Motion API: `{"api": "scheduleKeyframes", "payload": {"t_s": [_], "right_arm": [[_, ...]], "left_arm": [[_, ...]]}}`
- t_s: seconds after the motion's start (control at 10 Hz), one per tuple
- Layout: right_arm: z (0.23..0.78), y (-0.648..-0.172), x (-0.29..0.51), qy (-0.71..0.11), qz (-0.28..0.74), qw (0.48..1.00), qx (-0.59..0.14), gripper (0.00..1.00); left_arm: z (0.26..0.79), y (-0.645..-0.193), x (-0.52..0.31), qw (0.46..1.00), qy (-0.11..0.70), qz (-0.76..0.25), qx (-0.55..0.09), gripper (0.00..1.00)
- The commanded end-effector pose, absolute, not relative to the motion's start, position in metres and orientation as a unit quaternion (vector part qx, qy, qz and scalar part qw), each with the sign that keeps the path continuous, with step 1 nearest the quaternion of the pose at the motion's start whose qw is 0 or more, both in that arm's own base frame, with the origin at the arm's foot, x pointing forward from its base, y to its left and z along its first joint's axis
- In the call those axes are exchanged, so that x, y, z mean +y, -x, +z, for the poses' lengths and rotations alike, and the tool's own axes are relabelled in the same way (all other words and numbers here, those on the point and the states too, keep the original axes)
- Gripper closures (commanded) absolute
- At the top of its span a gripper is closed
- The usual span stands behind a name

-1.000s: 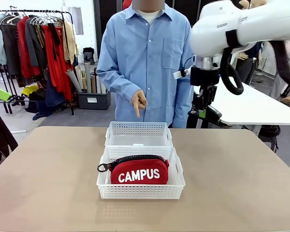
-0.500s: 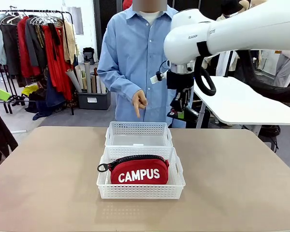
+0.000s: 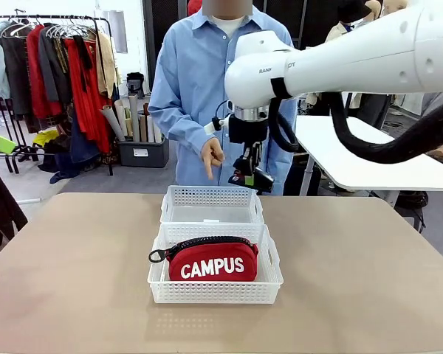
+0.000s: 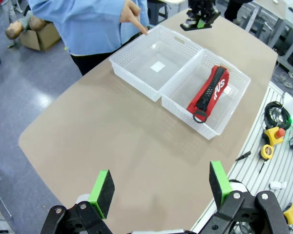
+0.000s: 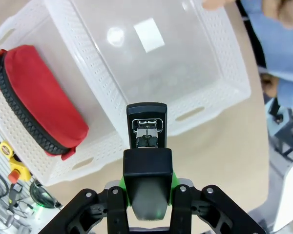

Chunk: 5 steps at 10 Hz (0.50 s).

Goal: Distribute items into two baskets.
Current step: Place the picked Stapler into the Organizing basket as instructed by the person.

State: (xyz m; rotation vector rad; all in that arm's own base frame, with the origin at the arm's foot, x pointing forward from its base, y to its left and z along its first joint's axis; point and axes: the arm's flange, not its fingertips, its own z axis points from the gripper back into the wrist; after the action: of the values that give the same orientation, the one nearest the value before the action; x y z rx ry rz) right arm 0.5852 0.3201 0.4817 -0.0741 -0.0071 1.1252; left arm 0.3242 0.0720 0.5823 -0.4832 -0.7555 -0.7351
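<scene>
Since the earlier frames the right arm has swung from the right side toward the middle, and its right hand (image 3: 252,177) now hangs above the far right corner of the farther basket (image 3: 211,195); this hand is clenched on the small black stapler (image 5: 146,130), which in the right wrist view points over the rim of that basket. The basket holds nothing except a white label on its clear bottom; the nearer basket (image 3: 214,293) touches it and holds the red "CAMPUS" pouch (image 3: 212,259), which lies along it with the black zip on top and the strap loop at the left end. The person's hand (image 3: 212,156) points down toward the farther basket. The left hand (image 4: 159,186) is released, its green pads wide apart, high above the tan desk (image 3: 74,273), well apart from both baskets.
</scene>
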Motion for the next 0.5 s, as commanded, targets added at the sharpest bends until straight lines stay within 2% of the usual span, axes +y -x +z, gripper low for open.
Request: {"api": "scheduleKeyframes", "payload": {"t_s": [0.0, 0.4], "right_arm": [[0.486, -0.596, 0.332, 0.049, 0.574, 0.817, -0.017, 1.00], [0.465, -0.603, 0.351, 0.049, 0.609, 0.791, -0.036, 1.00]], "left_arm": [[0.583, -0.324, 0.072, 0.835, 0.230, -0.348, -0.359, 0.00], [0.583, -0.324, 0.072, 0.835, 0.230, -0.348, -0.359, 0.00]]}}
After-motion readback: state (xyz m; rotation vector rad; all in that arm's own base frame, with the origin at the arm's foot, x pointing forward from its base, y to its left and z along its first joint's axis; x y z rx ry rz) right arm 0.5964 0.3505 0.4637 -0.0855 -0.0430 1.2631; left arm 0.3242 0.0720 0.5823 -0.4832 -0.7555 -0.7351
